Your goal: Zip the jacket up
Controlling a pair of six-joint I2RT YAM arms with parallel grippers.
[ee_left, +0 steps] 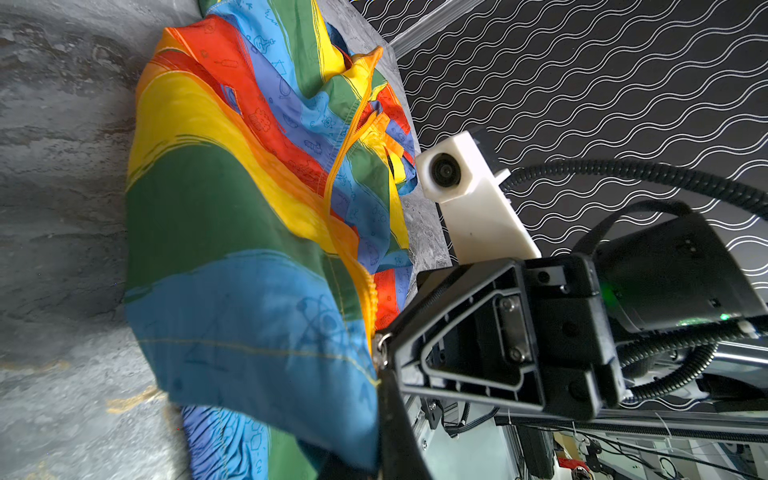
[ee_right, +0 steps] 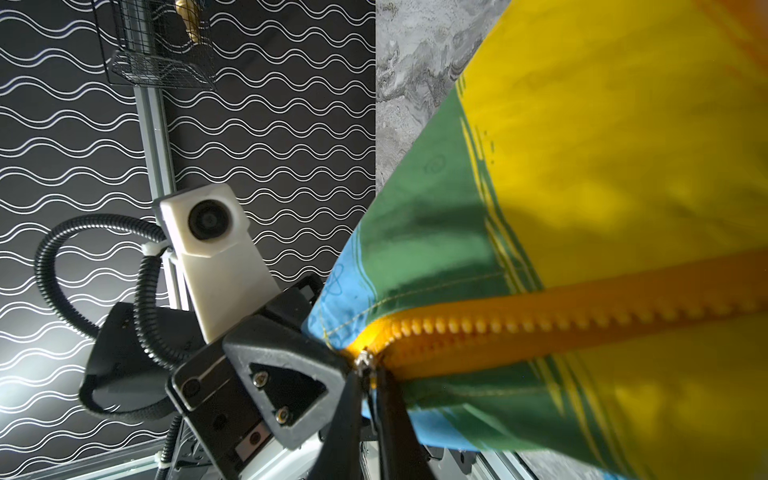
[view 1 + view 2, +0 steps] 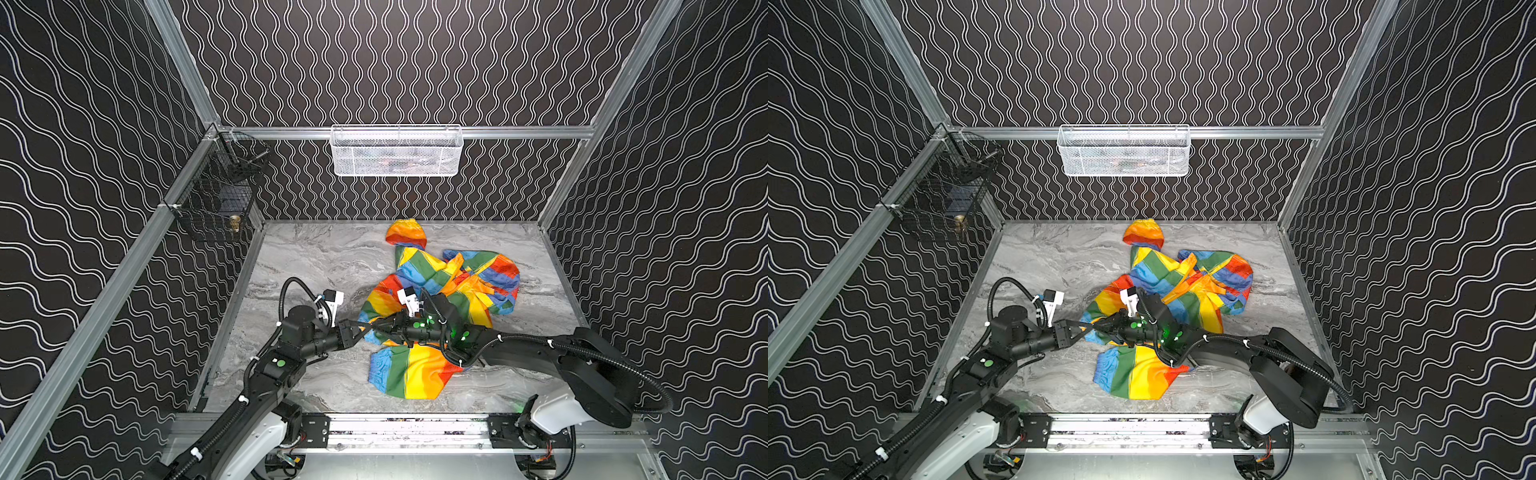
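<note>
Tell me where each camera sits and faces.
Top views: high behind the arms, looking down at the jacket on the table; left arm and right arm show.
Left wrist: on the left arm, facing the jacket's stripes; left hand at the hem, right hand opposite.
Right wrist: on the right arm, facing the zipper; right hand pinching the zipper pull.
Shared: both wrist views show both hands tip to tip.

The grey marbled table (image 3: 316,257) is carrying a rainbow jacket (image 3: 415,266). The jacket is lying in a crumpled heap, a bit right of the middle, reaching nearly to the far edge. Its left corner seems to be lifting off the top a little.
</note>
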